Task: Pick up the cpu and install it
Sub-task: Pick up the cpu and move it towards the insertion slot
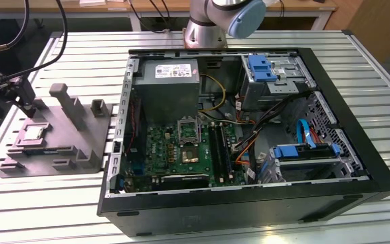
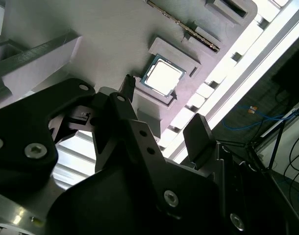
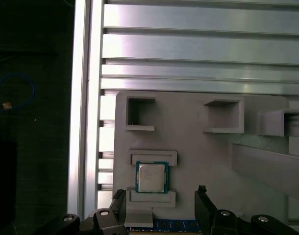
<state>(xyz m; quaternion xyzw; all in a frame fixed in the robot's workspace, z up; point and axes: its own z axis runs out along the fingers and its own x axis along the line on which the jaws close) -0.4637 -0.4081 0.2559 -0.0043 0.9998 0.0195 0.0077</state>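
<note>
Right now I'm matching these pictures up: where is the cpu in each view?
Exterior view: the cpu lies on the grey holder at the exterior view's left, outside the computer case.
First wrist view: cpu in the holder's framed pocket, ahead of the open hand.
Second wrist view: cpu in the same pocket, past the hand.
Shared landmark: the grey holder.

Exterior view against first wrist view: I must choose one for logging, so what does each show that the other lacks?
Exterior view: the open computer case with its green board. First wrist view: the cpu's dark rim and the pincer's fingers standing apart. Both: the cpu in the grey fixture on the slatted table, the pincer close by it.
</note>
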